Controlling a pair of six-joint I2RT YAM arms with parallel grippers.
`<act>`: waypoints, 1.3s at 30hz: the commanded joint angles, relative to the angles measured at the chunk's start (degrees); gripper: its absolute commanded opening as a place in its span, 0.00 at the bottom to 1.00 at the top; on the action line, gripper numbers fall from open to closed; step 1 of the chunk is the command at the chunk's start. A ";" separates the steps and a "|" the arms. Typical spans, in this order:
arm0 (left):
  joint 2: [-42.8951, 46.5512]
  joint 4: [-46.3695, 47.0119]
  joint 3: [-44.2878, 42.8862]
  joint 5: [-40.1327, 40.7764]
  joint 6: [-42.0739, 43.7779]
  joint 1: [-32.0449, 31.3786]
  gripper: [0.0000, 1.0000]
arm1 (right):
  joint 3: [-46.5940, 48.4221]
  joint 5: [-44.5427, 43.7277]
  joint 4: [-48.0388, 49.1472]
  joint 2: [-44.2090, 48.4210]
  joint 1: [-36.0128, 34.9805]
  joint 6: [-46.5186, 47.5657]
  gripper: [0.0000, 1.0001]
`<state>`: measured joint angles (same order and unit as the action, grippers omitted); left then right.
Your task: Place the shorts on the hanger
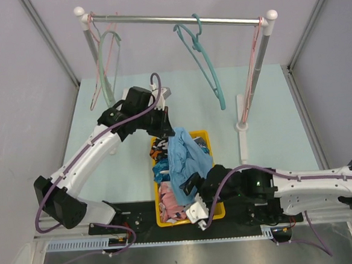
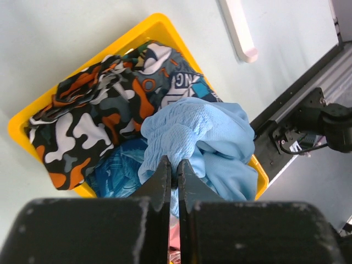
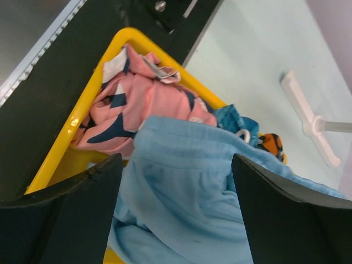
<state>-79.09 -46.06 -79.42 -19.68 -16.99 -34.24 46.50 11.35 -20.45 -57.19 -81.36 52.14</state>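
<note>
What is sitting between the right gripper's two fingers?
The light blue shorts, over the yellow bin; the right wrist view shows the right gripper open around them.

we see pale lilac walls (image 1: 14, 71) on three sides | pale blue table (image 1: 270, 101) | a steel garment rail (image 1: 150, 19) across the back | soft, even light

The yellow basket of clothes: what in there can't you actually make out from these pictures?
- Floor of the basket: all views, buried under clothes.
- Outline of the shorts: bunched up. In the top view the right arm covers the lower end. In the left wrist view the left gripper hides the pinched fold.
- Pink garment: right wrist view, half under the shorts, type unclear.
- Lettering on a patterned garment: left wrist view, cut off by the shorts.
</note>
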 commanded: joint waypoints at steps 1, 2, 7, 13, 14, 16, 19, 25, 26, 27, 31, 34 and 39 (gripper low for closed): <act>0.08 0.71 1.19 -0.53 -2.08 2.24 0.00 | -1.58 -5.90 6.73 -3.18 -3.27 4.11 0.82; 0.08 0.80 1.54 -0.97 -2.17 2.77 0.00 | -2.02 -7.47 7.61 -3.89 -4.15 3.68 0.79; 1.48 1.33 3.04 -1.24 -2.34 3.65 0.00 | -9.38 -12.40 17.36 -6.00 -5.12 5.86 0.83; 2.45 1.94 5.06 -2.72 -3.31 5.32 0.00 | -16.96 -17.50 27.55 -7.76 -6.09 13.14 0.91; 2.54 1.94 5.15 -2.99 -3.40 5.50 0.00 | -18.97 -19.86 29.92 -7.94 -6.09 14.03 0.89; 3.50 2.03 5.76 -3.43 -3.05 5.67 0.00 | -19.26 -21.63 34.94 -8.46 -5.04 14.92 0.69; 4.99 2.21 6.90 -3.78 -2.08 5.67 0.00 | -14.43 -25.67 34.51 -8.64 -3.02 12.90 0.34; 11.14 0.54 6.47 -2.99 0.47 7.25 0.00 | 2.52 -29.55 20.20 -4.27 1.11 2.10 0.00; 11.93 0.10 6.12 -2.99 0.82 7.60 0.01 | 4.28 -29.37 17.40 -3.29 1.64 1.04 0.00; 13.33 -0.77 5.59 -2.99 1.43 7.96 0.00 | 8.39 -29.20 14.33 -2.24 1.73 -1.75 0.00; 16.24 -2.10 0.16 -3.43 4.16 10.06 0.00 | 18.24 -25.87 8.33 1.37 4.19 -4.85 0.00; 18.43 -2.98 -4.41 -3.87 6.53 10.33 0.01 | 24.40 -22.72 5.78 3.13 8.05 -6.61 0.00; 24.06 -5.09 -5.84 -9.11 14.07 10.33 0.00 | 30.48 -14.88 2.09 6.56 14.20 -6.00 0.00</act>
<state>-60.45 -49.45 -82.89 -23.20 -10.68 -24.25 71.31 -10.15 -15.22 -53.45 -70.39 47.53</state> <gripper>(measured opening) 0.023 0.123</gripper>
